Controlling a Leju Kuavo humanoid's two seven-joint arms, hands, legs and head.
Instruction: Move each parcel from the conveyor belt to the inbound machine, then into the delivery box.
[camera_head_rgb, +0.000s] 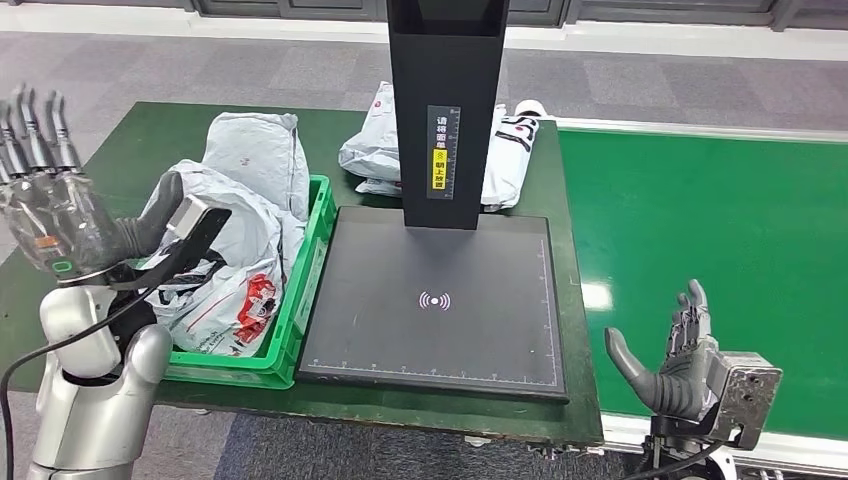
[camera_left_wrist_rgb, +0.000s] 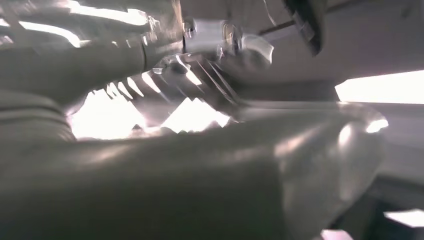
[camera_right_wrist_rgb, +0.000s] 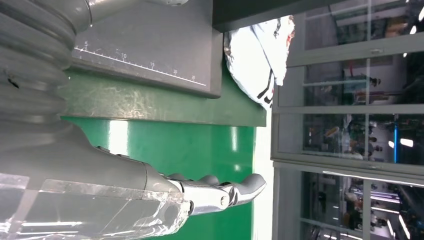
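Observation:
Several grey-white parcels (camera_head_rgb: 240, 230) are piled in the green delivery box (camera_head_rgb: 300, 300) at the table's left. Another white parcel (camera_head_rgb: 505, 150) lies behind the black post of the inbound machine, whose dark scanning plate (camera_head_rgb: 440, 300) carries nothing. That parcel (camera_right_wrist_rgb: 260, 55) also appears in the right wrist view, past the plate's corner. My left hand (camera_head_rgb: 50, 190) is raised to the left of the box, fingers spread upward, holding nothing. My right hand (camera_head_rgb: 675, 355) hovers low over the near edge of the green conveyor belt (camera_head_rgb: 720, 240), fingers apart and empty. The right fingers (camera_right_wrist_rgb: 215, 192) extend over the belt.
The dark green table (camera_head_rgb: 560, 400) holds the box and the machine. The machine's black post (camera_head_rgb: 445, 100) rises at the plate's far side. Grey floor lies beyond, with glass walls (camera_right_wrist_rgb: 350, 100) in the right wrist view.

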